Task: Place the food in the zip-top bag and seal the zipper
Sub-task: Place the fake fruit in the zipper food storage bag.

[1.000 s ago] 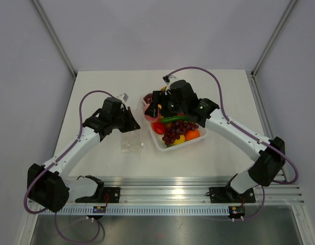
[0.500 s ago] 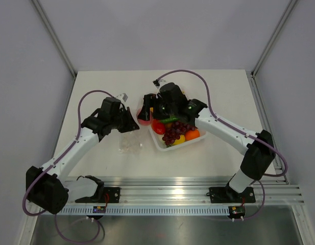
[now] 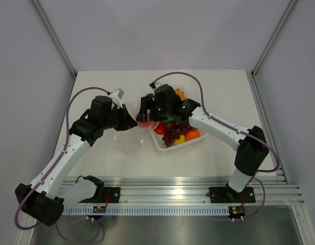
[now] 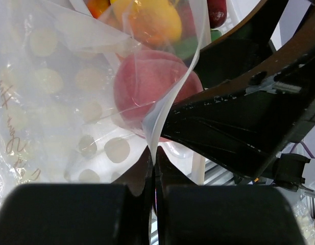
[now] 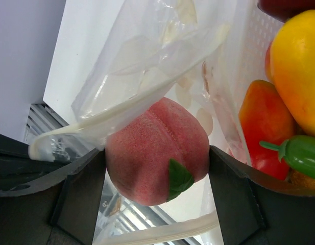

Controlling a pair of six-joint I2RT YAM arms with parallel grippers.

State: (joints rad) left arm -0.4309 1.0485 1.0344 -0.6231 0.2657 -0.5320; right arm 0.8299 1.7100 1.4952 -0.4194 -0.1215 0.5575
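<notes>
My right gripper (image 3: 143, 117) is shut on a pink-red toy peach (image 5: 157, 148) with a green leaf and holds it at the mouth of the clear zip-top bag (image 3: 127, 140), left of the tray. My left gripper (image 4: 154, 162) is shut on the bag's mouth edge and holds it lifted; it shows in the top view (image 3: 128, 122) right beside the peach (image 3: 143, 120). The peach (image 4: 147, 89) shows through the plastic in the left wrist view. The whitish zipper strip (image 5: 111, 125) crosses just above the peach, with the other lip (image 5: 172, 234) below it.
The white tray (image 3: 167, 147) stands right of the bag with purple grapes (image 3: 173, 131), an orange piece (image 3: 192, 134), a red piece (image 3: 159, 128) and a green one (image 3: 173, 120). In the right wrist view, yellow (image 5: 295, 66) and red (image 5: 262, 122) pieces lie close right.
My right gripper has moved the peach slightly left and down at the bag's mouth. My left arm has lifted the bag's edge and drawn it toward the peach.
</notes>
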